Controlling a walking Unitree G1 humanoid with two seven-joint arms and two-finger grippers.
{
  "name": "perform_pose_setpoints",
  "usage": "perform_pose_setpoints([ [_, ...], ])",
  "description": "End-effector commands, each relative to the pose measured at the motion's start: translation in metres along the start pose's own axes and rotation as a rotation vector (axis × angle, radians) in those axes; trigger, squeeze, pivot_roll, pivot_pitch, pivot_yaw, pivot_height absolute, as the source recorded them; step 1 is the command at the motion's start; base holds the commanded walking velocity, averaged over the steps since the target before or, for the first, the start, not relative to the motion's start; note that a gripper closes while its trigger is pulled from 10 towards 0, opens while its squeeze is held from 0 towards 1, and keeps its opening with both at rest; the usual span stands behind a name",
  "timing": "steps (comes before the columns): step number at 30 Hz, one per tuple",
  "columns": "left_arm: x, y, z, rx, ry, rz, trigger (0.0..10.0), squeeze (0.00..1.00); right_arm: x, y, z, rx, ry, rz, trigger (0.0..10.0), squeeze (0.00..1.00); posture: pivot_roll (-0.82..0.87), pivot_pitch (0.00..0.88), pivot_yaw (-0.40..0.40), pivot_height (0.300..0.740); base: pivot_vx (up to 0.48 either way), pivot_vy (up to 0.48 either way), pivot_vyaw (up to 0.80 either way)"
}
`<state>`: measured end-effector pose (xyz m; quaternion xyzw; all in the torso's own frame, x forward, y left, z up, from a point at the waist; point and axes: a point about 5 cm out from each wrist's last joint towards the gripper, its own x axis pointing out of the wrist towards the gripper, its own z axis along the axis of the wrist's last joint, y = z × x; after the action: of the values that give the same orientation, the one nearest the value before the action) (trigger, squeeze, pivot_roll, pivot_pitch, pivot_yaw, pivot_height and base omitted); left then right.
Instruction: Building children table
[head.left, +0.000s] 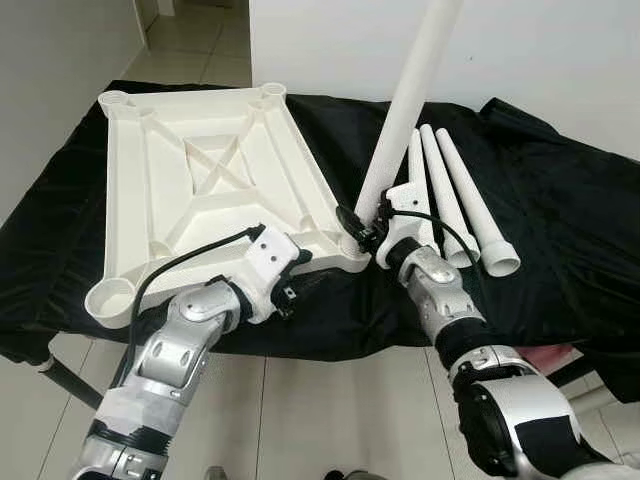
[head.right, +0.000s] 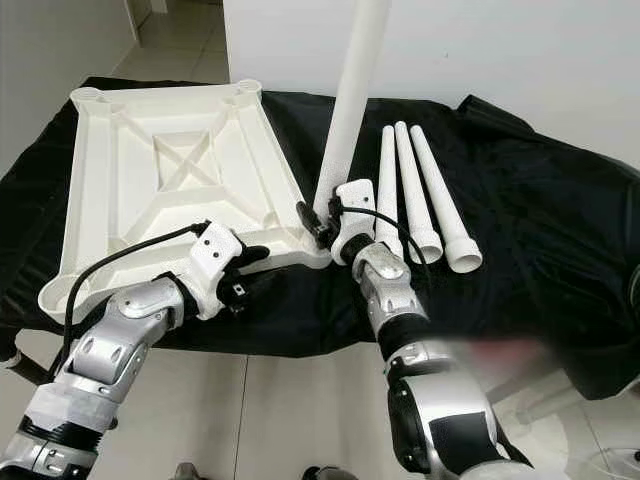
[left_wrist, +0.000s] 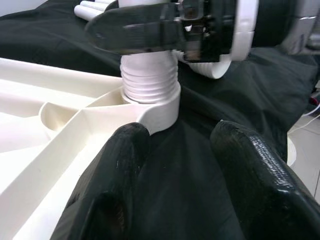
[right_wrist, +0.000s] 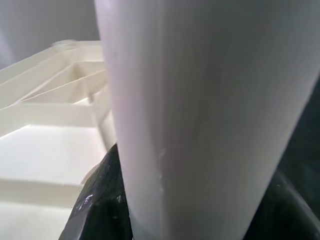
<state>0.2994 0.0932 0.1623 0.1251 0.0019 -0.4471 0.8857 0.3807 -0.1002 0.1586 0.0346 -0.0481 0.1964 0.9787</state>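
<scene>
The white tabletop (head.left: 215, 170) lies upside down on a black cloth. A white leg (head.left: 400, 110) stands upright in its near right corner socket (left_wrist: 155, 107), with the threaded end (left_wrist: 150, 80) partly showing above the rim. My right gripper (head.left: 365, 232) is shut on the leg just above the socket, and the right wrist view shows the leg (right_wrist: 200, 115) between the black fingers (right_wrist: 100, 200). My left gripper (head.left: 295, 270) is held open above the cloth at the tabletop's front edge, fingers (left_wrist: 115, 185) pointing at that socket with nothing between them.
Three loose white legs (head.left: 455, 195) lie side by side on the cloth to the right of the upright leg. The black cloth (head.left: 560, 220) drapes over the front edge of the low surface. Tiled floor (head.left: 330, 410) is below and a white wall (head.left: 540, 50) behind.
</scene>
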Motion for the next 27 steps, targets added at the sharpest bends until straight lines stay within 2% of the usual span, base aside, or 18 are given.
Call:
perform_pose_setpoints([
  [1,0.000,-0.004,-0.003,-0.013,0.009,-0.029,10.0,0.00,-0.009,-0.004,-0.023,0.066,0.092,-0.128,10.0,0.00,0.04,0.057,-0.078,0.740,0.000,0.000,0.00],
  [3,0.000,-0.004,-0.003,-0.013,0.010,-0.029,10.0,0.00,-0.010,-0.002,-0.023,0.076,0.089,-0.157,10.0,0.00,0.04,0.057,-0.078,0.740,0.000,0.000,0.00],
  [5,0.000,-0.004,-0.003,-0.012,0.012,-0.027,10.0,0.00,-0.011,0.002,-0.022,0.092,0.070,-0.245,10.0,0.00,0.03,0.050,-0.078,0.740,0.000,0.000,0.00],
  [8,0.000,-0.004,-0.004,-0.011,0.012,-0.027,10.0,0.00,-0.012,0.004,-0.022,0.097,0.063,-0.277,10.0,0.00,0.03,0.049,-0.078,0.740,0.000,0.000,0.00],
  [11,0.000,-0.003,-0.003,-0.010,0.013,-0.026,10.0,0.00,-0.017,0.010,-0.022,0.125,0.057,-0.378,10.0,0.00,0.03,0.045,-0.077,0.740,0.000,0.000,0.00],
  [14,0.000,-0.002,-0.003,-0.008,0.013,-0.025,10.0,0.00,-0.021,0.014,-0.022,0.113,0.059,-0.425,10.0,0.00,0.03,0.044,-0.076,0.740,0.000,0.000,0.00],
  [20,0.000,-0.001,-0.003,-0.006,0.014,-0.026,10.0,0.00,-0.026,0.021,-0.021,0.114,0.051,-0.465,10.0,0.00,0.03,0.041,-0.075,0.740,0.000,0.000,0.00],
  [27,0.000,-0.001,-0.003,-0.005,0.014,-0.026,10.0,0.00,-0.028,0.022,-0.019,0.118,0.053,-0.478,10.0,0.00,0.03,0.041,-0.075,0.740,0.000,0.000,0.00],
])
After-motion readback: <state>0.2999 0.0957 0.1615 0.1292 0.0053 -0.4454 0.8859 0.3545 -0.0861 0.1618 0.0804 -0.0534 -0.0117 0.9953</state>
